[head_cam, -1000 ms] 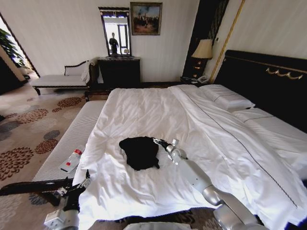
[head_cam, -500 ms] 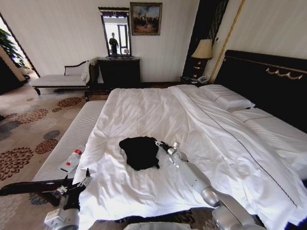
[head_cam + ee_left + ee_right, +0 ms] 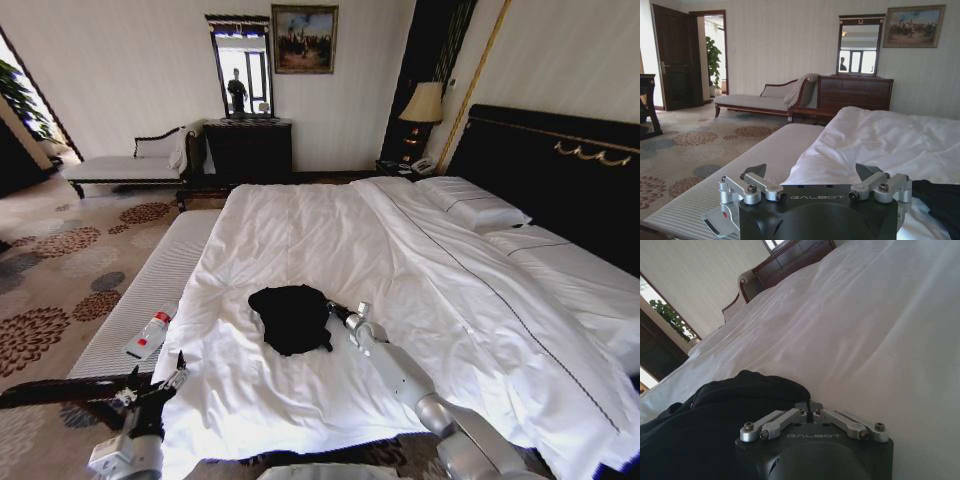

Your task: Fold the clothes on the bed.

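The right hand [image 3: 333,310], clenched with nothing clearly between its tips, touches the 3 o'clock edge of the crumpled black T-shirt [image 3: 292,318] low on the bed [image 3: 300,230], far nearer than the released left hand [image 3: 152,378] at 7 o'clock.

Looks like a fancy hotel bedroom; huge white bed [image 3: 330,250], dark gold-trimmed headboard [image 3: 560,170], patterned carpet [image 3: 50,280], chaise [image 3: 125,165], bedside lamp [image 3: 424,103], framed painting [image 3: 304,38]
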`<state>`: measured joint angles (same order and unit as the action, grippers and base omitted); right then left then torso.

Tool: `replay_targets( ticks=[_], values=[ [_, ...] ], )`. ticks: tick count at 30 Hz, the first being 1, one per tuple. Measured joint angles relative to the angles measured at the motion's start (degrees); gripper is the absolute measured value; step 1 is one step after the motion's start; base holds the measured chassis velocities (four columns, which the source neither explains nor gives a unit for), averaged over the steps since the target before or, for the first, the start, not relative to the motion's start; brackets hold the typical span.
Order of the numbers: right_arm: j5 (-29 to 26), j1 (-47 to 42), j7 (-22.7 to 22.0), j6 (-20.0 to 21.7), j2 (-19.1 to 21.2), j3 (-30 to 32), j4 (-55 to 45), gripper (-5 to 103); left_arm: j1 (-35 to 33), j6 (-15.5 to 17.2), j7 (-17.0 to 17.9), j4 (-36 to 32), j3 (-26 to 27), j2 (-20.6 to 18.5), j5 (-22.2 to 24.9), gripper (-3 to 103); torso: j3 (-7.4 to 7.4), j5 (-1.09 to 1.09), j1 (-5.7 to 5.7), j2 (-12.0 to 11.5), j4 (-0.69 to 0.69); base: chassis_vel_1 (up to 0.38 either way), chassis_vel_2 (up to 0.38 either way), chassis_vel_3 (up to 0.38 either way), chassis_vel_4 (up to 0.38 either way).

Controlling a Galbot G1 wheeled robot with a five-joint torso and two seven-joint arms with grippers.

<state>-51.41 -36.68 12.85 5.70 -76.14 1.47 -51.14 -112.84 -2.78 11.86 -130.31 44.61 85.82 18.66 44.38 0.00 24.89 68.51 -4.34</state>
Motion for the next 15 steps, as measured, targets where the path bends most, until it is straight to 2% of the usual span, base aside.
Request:
replay_targets(
  ticks=[2, 15],
  values=[
    [-0.2, -0.1, 0.0, 0.0, 0.1, 0.1, -0.5, 1, 0.1, 0.1, 0.1, 0.0, 0.0, 0.0, 0.0, 100, 0.0, 0.0, 0.0, 0.0, 0.0, 0.0, 0.0, 0.0, 0.0],
    [-2.1, -2.2, -1.7, -0.3, 1.4, 1.1, -6.8, 0, 0.2, 0.5, 0.3, -0.2, 0.4, -0.3, 0.6, 100, 0.0, 0.0, 0.0, 0.0, 0.0, 0.0, 0.0, 0.0, 0.0]
  ],
)
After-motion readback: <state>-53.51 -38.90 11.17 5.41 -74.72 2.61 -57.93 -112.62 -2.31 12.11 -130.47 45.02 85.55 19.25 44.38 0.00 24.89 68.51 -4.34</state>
